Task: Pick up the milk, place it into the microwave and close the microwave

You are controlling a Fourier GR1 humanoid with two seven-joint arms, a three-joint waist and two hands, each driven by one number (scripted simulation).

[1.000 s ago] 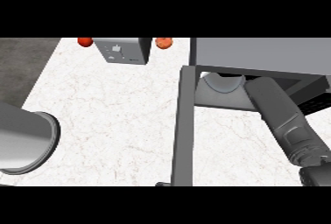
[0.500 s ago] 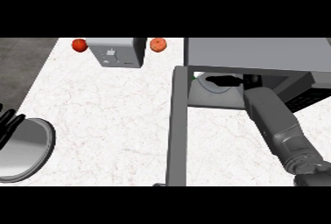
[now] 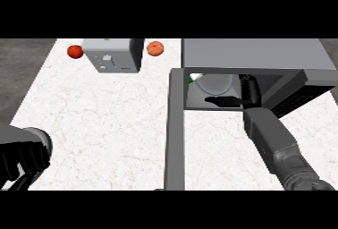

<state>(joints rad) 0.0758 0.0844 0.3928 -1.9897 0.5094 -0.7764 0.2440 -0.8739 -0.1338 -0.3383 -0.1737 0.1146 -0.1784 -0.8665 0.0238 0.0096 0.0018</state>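
Two robot hands are showing from where I'm sitting: the right robot hand (image 3: 228, 101) is reaching into the microwave (image 3: 254, 53) at about one o'clock, its fingers lying fairly straight across the cavity mouth, and I'm not seeing them wrapped around anything. The milk (image 3: 213, 82) is sitting inside, a pale shape with a touch of green at its top left, just past the fingertips toward twelve; I cannot tell whether they are touching it. The left robot hand (image 3: 23, 159) is hanging at eight o'clock by the counter (image 3: 99, 116) edge, fingers curled on nothing. The microwave door (image 3: 175, 129) is standing wide open, running toward six o'clock beside my right forearm. I'm judging placement as about done, with withdrawal under way and closing still ahead. My worry is pulling the arm back carelessly, dragging or tipping the milk toward the opening, so the door then jams against it. Swinging the door while the forearm is still in the cavity would pinch it too.
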